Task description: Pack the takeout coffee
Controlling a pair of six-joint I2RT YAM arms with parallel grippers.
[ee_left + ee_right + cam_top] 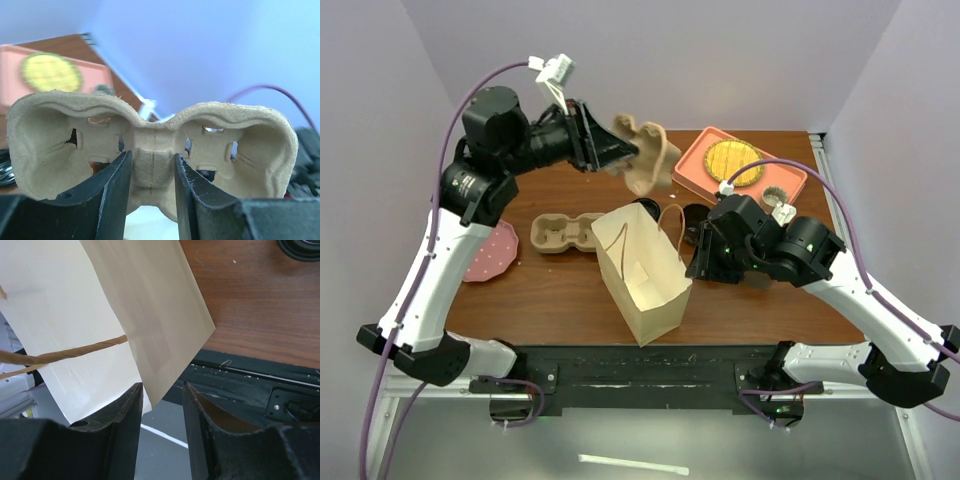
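Observation:
My left gripper [628, 152] [152, 165] is shut on the middle ridge of a tan pulp cup carrier [648, 158] [50, 145] and holds it in the air above the back of the table. An open paper bag [645, 280] [145, 305] stands in the middle. My right gripper [693, 260] [161, 390] is open at the bag's right side, with the bag's corner hanging between its jaws, untouched. Two black lidded coffee cups [697, 218] [645, 206] stand behind the bag, mostly hidden. One black lid [300, 247] shows in the right wrist view.
A second pulp carrier [563, 233] lies on the table left of the bag. A pink plate [490, 250] sits at the far left. A salmon tray [695, 170] with a yellow waffle disc [735, 162] is at the back right. The table's front edge [260, 372] shows in the right wrist view.

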